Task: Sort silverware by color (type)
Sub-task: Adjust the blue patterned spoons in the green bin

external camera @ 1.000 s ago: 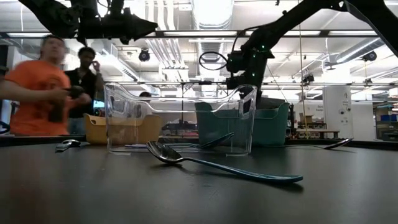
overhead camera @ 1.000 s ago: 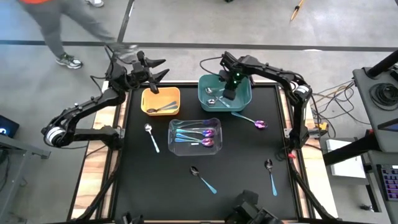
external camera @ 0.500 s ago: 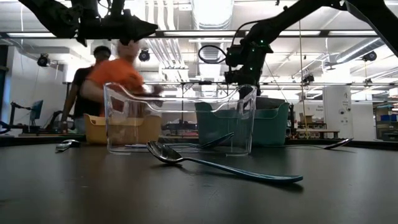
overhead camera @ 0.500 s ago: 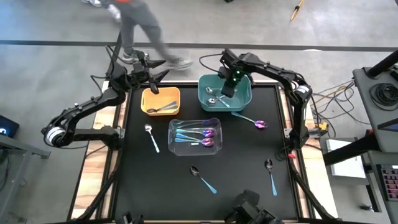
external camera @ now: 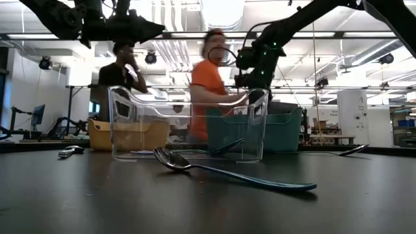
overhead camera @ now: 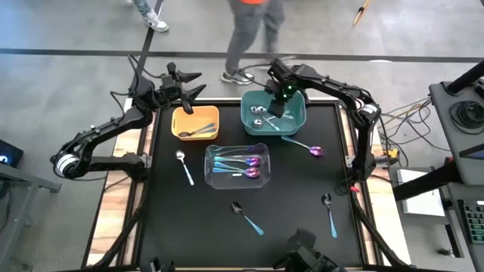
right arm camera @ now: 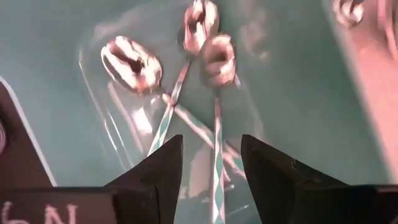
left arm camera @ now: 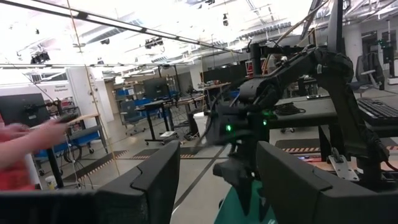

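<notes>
Behind right gripper (overhead camera: 275,106), jaws spread, teal bin's (overhead camera: 297,121) silver spoons (right arm camera: 208,56) partly hidden overhead.

A passing person (external camera: 209,84) is blurred behind the clear bin (external camera: 188,123).

Right gripper (overhead camera: 277,104) opened over teal bin (overhead camera: 296,121), edged toward its far rim, person in orange (external camera: 209,81) walked rightward behind table
</notes>
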